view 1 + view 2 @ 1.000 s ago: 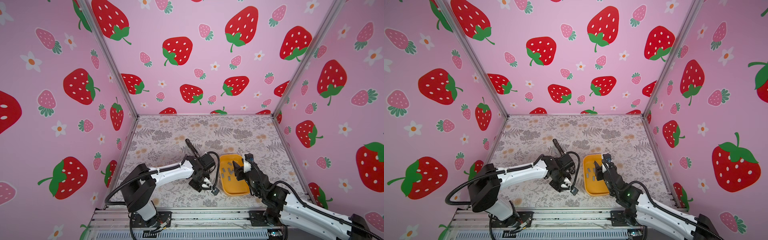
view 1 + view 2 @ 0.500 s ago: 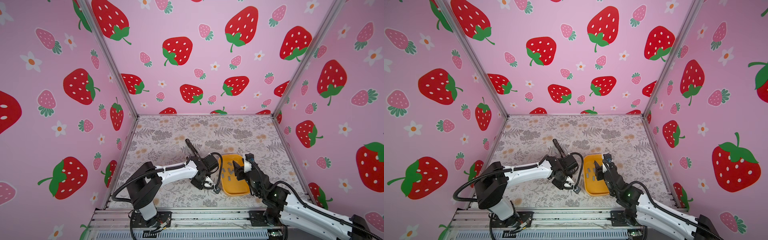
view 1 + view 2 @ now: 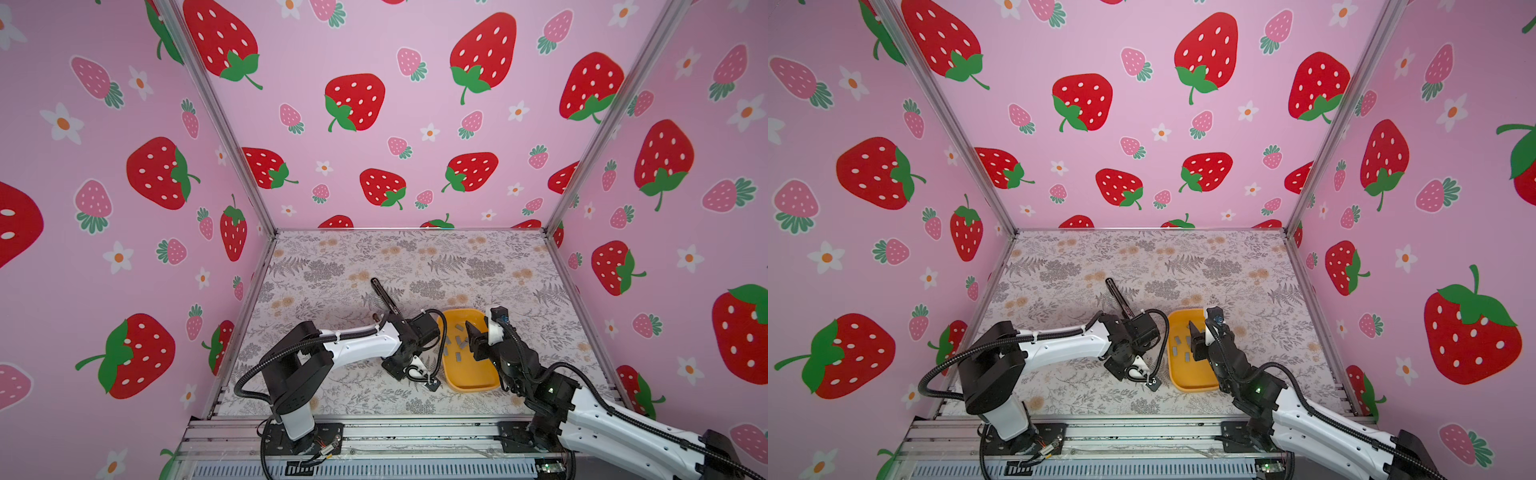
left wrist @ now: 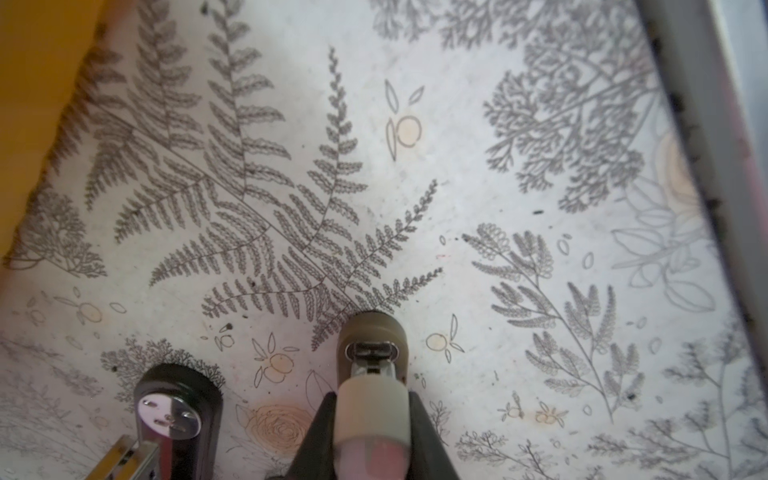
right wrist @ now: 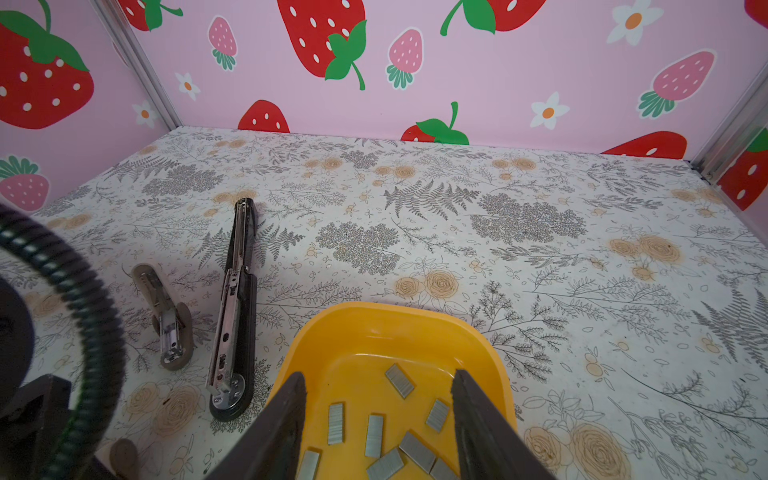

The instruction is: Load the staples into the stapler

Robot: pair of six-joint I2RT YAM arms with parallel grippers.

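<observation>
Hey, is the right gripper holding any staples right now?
No, the right gripper stands open over the yellow tray, with the staples lying loose inside it.

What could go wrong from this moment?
1. The left end effector is shut on a beige stapler, not the black one; unheld, the open black stapler may slide during loading.
2. Staples lie loose and crowded in the tray; the open right end effector may pinch several or drop one.

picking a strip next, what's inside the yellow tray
Several loose grey staple strips lie scattered flat on the floor of the yellow tray. The right gripper hangs open over it; its fingers cover the near corners, so any strips there cannot be seen.
</observation>
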